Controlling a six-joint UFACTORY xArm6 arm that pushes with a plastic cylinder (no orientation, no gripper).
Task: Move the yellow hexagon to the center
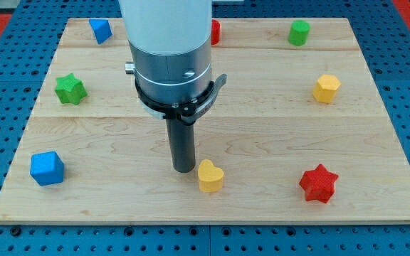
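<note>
The yellow hexagon (327,88) sits near the board's right edge, in the upper half of the view. My tip (184,168) rests on the board below the centre, far to the left of the hexagon. A yellow heart (210,176) lies just to the right of my tip, almost touching it.
A green star (70,89) lies at the left, a blue cube (47,168) at the lower left, a blue block (100,30) at the upper left. A red block (215,31) is partly hidden behind the arm. A green block (299,33) is at the top right, a red star (318,183) at the lower right. The wooden board (262,135) lies on a blue pegboard.
</note>
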